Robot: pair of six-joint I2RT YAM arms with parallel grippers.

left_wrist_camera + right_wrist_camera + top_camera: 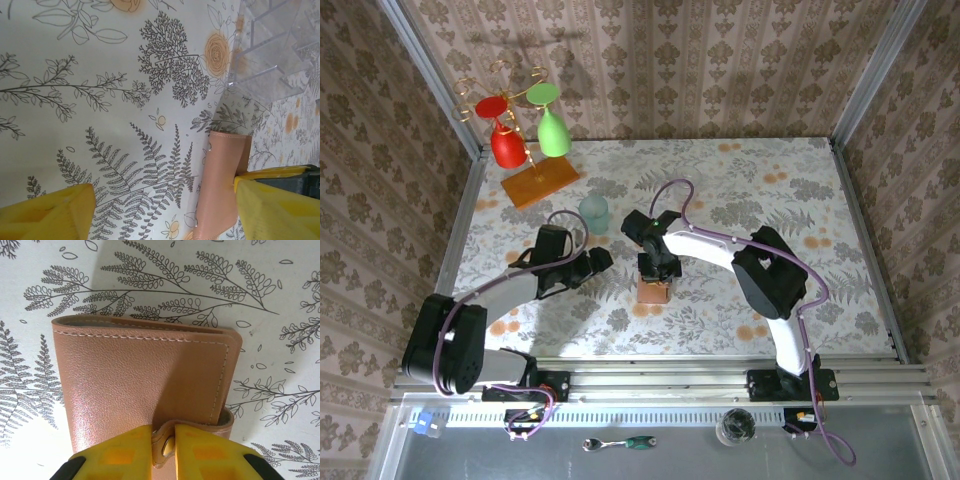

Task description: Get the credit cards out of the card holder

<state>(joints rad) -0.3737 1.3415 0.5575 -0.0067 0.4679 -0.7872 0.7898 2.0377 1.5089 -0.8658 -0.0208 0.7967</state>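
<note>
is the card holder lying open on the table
No, the card holder lies folded shut, cover up, with the right gripper slightly open at its strap tab.

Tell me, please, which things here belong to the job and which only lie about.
Job: card holder, closed, its strap between the right gripper's parted fingers.
Lying about: clear plastic box, glass rack, green-handled tool.

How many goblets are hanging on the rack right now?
2: a red goblet on the left, a green goblet just right of it, both upside down. None seems hidden.
</note>
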